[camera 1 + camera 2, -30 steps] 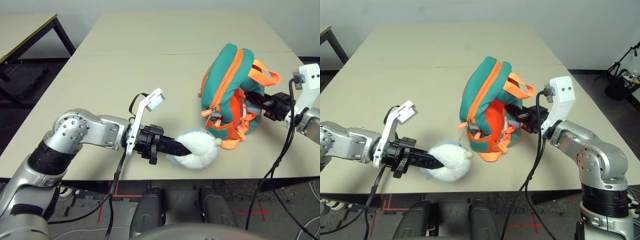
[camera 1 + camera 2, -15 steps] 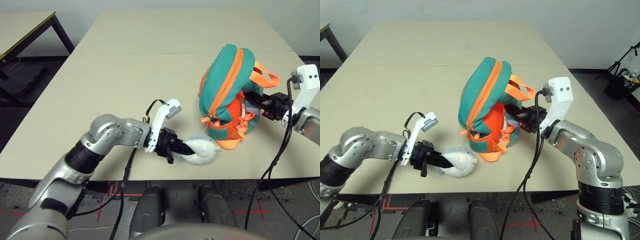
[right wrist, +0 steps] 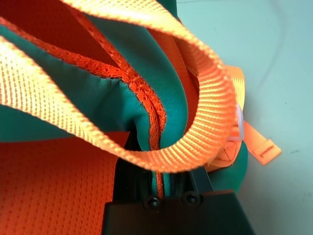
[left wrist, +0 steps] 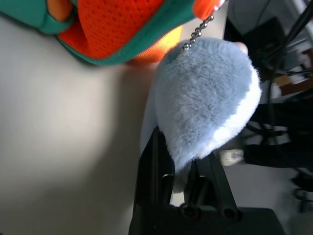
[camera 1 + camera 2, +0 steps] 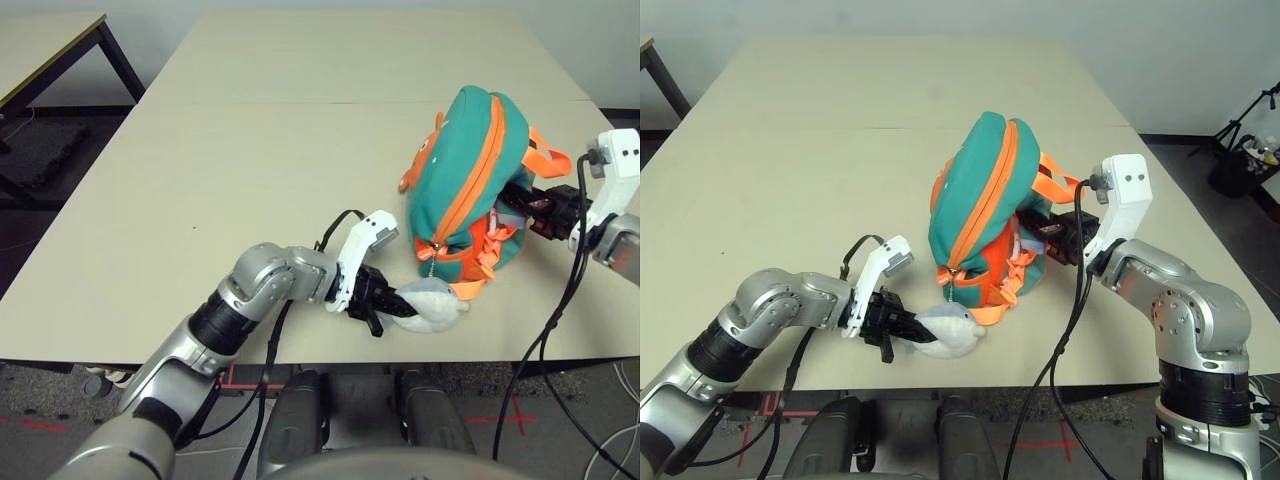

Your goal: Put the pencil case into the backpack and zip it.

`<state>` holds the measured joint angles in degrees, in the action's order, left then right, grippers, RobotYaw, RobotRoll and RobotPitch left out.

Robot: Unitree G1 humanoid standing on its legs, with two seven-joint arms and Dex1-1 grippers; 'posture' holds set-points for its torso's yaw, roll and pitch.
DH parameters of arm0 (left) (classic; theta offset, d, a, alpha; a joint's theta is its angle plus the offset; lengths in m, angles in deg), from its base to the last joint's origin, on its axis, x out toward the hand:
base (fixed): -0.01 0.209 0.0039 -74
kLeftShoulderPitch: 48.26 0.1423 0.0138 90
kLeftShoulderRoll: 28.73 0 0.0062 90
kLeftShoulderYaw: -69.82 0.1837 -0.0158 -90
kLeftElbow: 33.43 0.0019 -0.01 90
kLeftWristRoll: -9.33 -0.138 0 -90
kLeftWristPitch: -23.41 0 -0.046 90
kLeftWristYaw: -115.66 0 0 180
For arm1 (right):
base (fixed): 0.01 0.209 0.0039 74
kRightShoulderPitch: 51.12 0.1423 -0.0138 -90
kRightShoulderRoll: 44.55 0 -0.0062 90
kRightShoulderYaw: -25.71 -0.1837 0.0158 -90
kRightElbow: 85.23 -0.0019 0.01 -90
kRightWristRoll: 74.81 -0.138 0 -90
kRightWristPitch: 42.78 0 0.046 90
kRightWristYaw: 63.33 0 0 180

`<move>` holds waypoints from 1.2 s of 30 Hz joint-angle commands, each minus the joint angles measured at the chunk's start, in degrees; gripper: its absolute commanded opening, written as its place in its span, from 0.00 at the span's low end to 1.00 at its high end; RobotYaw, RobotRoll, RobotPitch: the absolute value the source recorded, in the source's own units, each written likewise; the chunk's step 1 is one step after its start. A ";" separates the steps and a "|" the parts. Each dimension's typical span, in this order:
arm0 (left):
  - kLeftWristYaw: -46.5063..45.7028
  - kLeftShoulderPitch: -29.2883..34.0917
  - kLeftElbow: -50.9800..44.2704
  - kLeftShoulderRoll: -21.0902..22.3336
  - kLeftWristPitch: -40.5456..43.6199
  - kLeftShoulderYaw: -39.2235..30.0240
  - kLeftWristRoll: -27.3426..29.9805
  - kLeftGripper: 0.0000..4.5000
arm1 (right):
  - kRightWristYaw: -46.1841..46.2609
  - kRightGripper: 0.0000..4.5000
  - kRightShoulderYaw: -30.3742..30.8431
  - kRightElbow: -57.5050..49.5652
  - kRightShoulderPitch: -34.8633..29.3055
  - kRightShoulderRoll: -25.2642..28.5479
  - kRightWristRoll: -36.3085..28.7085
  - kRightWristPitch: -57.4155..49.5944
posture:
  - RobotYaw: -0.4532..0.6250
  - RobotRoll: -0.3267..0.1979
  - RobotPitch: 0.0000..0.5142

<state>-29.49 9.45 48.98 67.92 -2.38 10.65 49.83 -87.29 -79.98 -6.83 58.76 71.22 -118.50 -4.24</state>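
Left fingers (image 4: 154,169) pinch the grey-white plush (image 4: 208,93) — backpack (image 5: 465,175) alongside.

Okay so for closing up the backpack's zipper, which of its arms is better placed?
Probably the left: its gripper pinches the plush toy chained near the zipper's end, while the right gripper clamps the backpack's fabric.

- The left tool's (image 4: 185,143) tips are partly hidden in the plush's (image 4: 210,88) fur.
- The strap (image 3: 210,132) covers part of the right tool (image 3: 161,156).
- The backpack's (image 5: 465,170) inner contents are hidden by its fabric.
- The left eye view's right edge cuts off the right arm (image 5: 622,250); its left edge crops the side table (image 5: 45,50).
- The bin's (image 5: 1238,172) contents are too small to tell.
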 commanded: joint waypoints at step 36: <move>-30.46 10.00 14.32 12.45 -40.04 -45.81 -5.32 1.00 | -7.59 0.99 -14.81 41.01 13.20 16.74 10.21 16.11 | 0.43 0.62 0.14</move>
<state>-60.80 18.64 60.47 81.56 -36.16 -36.60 50.44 -94.38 -96.95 32.35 72.91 89.99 -111.90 4.90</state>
